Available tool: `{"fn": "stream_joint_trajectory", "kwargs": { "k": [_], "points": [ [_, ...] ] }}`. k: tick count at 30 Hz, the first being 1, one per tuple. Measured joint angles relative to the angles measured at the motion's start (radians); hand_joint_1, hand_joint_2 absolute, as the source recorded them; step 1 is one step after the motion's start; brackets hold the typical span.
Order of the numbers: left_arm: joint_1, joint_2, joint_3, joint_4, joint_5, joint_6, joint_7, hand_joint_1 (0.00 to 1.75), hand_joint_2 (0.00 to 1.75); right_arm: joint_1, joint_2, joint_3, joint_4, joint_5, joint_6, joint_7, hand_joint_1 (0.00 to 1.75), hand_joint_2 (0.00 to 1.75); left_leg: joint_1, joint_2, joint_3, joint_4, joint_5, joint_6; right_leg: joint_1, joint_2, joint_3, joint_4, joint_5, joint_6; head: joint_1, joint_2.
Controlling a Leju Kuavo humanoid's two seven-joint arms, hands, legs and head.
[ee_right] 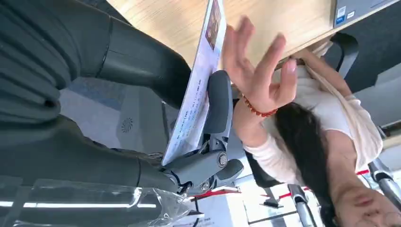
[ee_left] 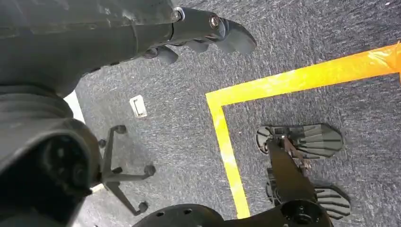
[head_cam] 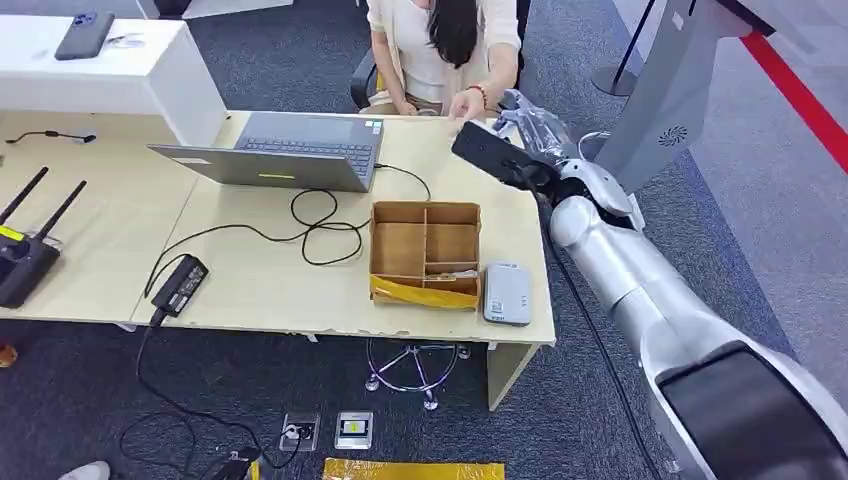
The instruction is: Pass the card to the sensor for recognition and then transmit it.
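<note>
Clamped between thumb and fingers of right hand [ee_right: 208,142], card [ee_right: 196,90] held out past far right corner of desk [head_cam: 250,290], a person's hand [ee_right: 257,71] open just beside it, not yet gripping. Sensor [head_cam: 507,293] lying well back at desk's near edge, likely already served. Handover pending. Left hand [ee_left: 208,35] hanging low over carpet, fingers open, holding nothing.

Right arm outstretched, right hand [ee_right: 208,137] clamping card [ee_right: 196,90]; left hand [ee_left: 198,33] hanging, open
</note>
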Motion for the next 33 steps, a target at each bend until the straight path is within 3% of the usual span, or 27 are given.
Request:
{"fn": "stream_joint_trajectory", "kwargs": {
  "k": [15, 16, 17, 18, 33],
  "points": [
    [0.005, -0.005, 0.000, 0.000, -0.006, 0.003, 0.001, 0.00, 0.00, -0.007, -0.003, 0.013, 0.010, 0.011, -0.005, 0.011, 1.75, 1.75, 0.000, 0.000, 0.000, 0.000, 0.000, 0.000, 0.000, 0.000, 0.000, 0.000, 0.000, 0.000, 0.000, 0.000],
    [0.005, -0.005, 0.000, 0.000, -0.006, 0.004, 0.002, 0.00, 0.00, -0.007, -0.003, 0.013, 0.010, 0.011, -0.005, 0.010, 1.36, 1.75, 0.000, 0.000, 0.000, 0.000, 0.000, 0.000, 0.000, 0.000, 0.000, 0.000, 0.000, 0.000, 0.000, 0.000],
    [0.005, -0.005, 0.000, 0.000, -0.007, 0.006, 0.002, 0.00, 0.00, -0.007, -0.003, 0.013, 0.010, 0.011, -0.005, 0.010, 0.42, 1.75, 0.000, 0.000, 0.000, 0.000, 0.000, 0.000, 0.000, 0.000, 0.000, 0.000, 0.000, 0.000, 0.000, 0.000],
    [0.005, -0.005, 0.000, 0.000, -0.008, 0.006, 0.003, 0.00, 0.00, -0.007, -0.004, 0.013, 0.011, 0.011, -0.005, 0.010, 0.00, 0.00, 0.000, 0.000, 0.000, 0.000, 0.000, 0.000, 0.000, 0.000, 0.000, 0.000, 0.000, 0.000, 0.000, 0.000],
    [0.020, -0.010, 0.000, 0.000, 0.004, 0.014, 0.011, 0.00, 0.00, -0.005, -0.010, 0.013, 0.011, -0.024, 0.017, -0.018, 0.00, 0.00, 0.000, 0.000, 0.000, 0.000, 0.000, 0.000, 0.000, 0.000, 0.000, 0.000, 0.000, 0.000, 0.000, 0.000]
  ]
}}
